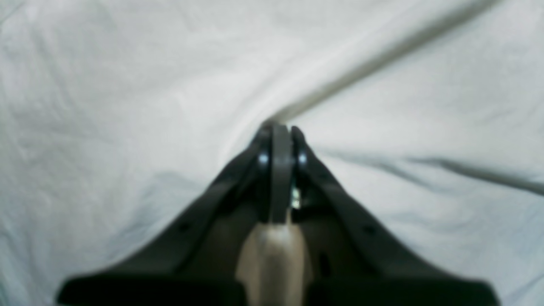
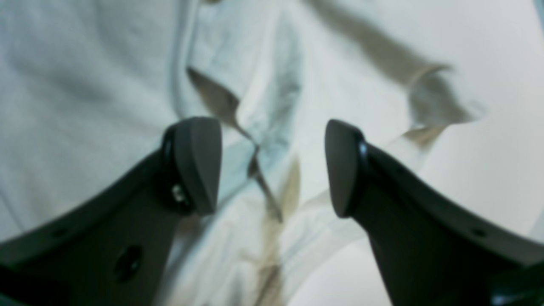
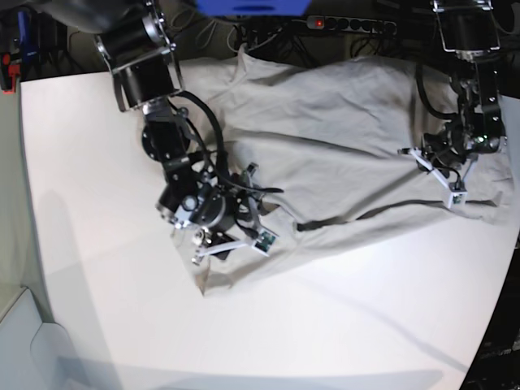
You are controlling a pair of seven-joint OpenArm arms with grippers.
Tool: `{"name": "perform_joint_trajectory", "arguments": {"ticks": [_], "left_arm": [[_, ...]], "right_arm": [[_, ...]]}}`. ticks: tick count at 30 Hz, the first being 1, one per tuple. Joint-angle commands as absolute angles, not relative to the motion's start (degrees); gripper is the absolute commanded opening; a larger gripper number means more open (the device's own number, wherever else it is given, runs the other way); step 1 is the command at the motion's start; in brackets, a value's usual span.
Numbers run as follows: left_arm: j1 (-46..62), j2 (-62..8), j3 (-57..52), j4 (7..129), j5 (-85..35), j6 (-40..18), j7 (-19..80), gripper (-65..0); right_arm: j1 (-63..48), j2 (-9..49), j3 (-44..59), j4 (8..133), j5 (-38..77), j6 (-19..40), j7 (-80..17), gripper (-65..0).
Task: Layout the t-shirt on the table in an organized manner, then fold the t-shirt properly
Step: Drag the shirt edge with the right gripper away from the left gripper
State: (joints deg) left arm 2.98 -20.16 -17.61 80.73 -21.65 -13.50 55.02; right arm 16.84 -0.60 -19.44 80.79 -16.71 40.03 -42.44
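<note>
Your left wrist view shows the left gripper pinched tight on a ridge of the t-shirt. Your right wrist view shows the right gripper spread wide over rumpled cloth. In your base view the t-shirt lies across the table's far right; the near edge stays bare.

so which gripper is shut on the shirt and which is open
The left gripper is shut, its fingers pinched together on a ridge of the t-shirt. The right gripper is open, fingers apart above the cloth.
</note>
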Motion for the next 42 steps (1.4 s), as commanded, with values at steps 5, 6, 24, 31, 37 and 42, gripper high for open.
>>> {"name": "perform_joint_trajectory", "arguments": {"ticks": [5, 6, 24, 31, 37, 42], "left_arm": [[2.5, -20.9, -17.9, 81.3, -21.1, -13.0, 55.8, -64.9], [2.5, -20.9, -17.9, 81.3, -21.1, -13.0, 55.8, -64.9], [1.6, -20.8, -17.9, 81.2, -21.1, -13.0, 55.8, -64.9], [1.3, -20.8, -17.8, 81.2, -21.1, -13.0, 55.8, -64.9], [1.3, -20.8, -17.8, 81.2, -21.1, -13.0, 55.8, -64.9], [1.3, -20.8, -17.8, 81.2, -21.1, -13.0, 55.8, -64.9]], "right_arm": [[19.5, 0.7, -19.2, 77.3, -16.7, 40.0, -41.7, -26.6], [19.5, 0.7, -19.2, 77.1, -16.7, 40.0, -41.7, -26.6], [21.0, 1.4, -14.8, 69.1, -16.7, 40.0, -35.3, -43.3], [21.5, 1.5, -14.6, 71.3, -16.7, 40.0, -35.6, -46.6], [21.4, 1.6, -14.6, 73.3, -16.7, 40.0, -35.7, -52.2], [21.8, 1.5, -14.6, 73.0, -16.7, 40.0, -35.5, -63.4]]}}
